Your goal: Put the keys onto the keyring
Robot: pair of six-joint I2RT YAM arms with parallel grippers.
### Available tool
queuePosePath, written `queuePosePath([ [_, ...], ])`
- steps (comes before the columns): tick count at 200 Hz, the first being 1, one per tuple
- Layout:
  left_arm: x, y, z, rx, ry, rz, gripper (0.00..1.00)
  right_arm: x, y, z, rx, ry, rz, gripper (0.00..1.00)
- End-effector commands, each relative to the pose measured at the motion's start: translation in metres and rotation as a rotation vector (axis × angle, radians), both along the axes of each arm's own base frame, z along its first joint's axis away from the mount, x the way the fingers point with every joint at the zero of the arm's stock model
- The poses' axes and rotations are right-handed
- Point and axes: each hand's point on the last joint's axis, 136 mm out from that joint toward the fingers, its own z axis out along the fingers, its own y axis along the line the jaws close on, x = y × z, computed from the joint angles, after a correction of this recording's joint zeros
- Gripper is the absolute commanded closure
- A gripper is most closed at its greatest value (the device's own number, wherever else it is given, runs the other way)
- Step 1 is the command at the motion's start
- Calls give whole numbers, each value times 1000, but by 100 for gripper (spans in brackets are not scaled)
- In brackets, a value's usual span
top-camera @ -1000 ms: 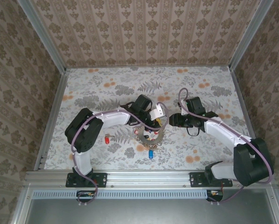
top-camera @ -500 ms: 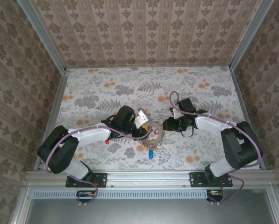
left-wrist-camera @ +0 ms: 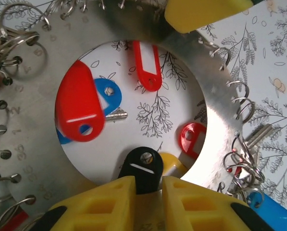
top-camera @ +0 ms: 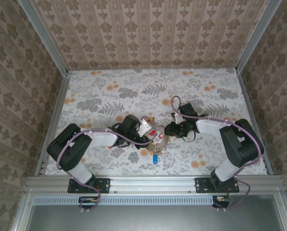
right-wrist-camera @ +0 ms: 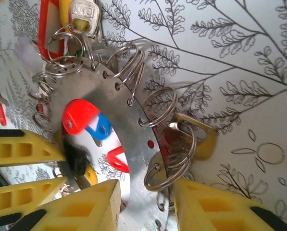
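Overhead and wrist views of the work cell. The table (top-camera: 133,86) is wearing a white cloth printed with grey ferns and orange blossoms. Three walls (top-camera: 153,33) papered in a beige-brown damask stripe are closing it in, with bare aluminium posts (top-camera: 42,36) standing at the corners and a metal rail (top-camera: 148,183) running along the near edge.

The keyring (top-camera: 158,139) is lying flat on the cloth in the near middle of the table, between the two arms. Its smooth-edged metal plate (left-wrist-camera: 215,96) is carrying many wire loops along the rim. Red (left-wrist-camera: 81,106) and blue (left-wrist-camera: 109,94) tags are lying inside its central hole. One blue tag, attached to the ring, is lying on the cloth just nearer than the plate.

The left gripper (left-wrist-camera: 144,180) is reaching over the ring's rim from the left, its yellow fingers (left-wrist-camera: 105,202) still open by a black tag (left-wrist-camera: 143,163) at the hole's edge. The right gripper (right-wrist-camera: 145,185) is straddling the opposite rim, one finger (right-wrist-camera: 85,207) over the hole and the other outside. It is not yet clamping the plate.
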Motion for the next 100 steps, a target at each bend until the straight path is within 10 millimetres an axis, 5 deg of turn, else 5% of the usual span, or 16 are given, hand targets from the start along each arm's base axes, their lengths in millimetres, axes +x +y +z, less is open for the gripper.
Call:
queuePosePath([
  [1, 5, -1, -10, 14, 26, 22, 83, -5, 9, -7, 53, 45, -7, 66],
  [52, 3, 7, -21, 37, 40, 33, 90, -6, 9, -5, 70, 29, -9, 81],
  [100, 25, 2, 34, -70, -82, 77, 76, 3, 6, 19, 99, -28, -29, 97],
])
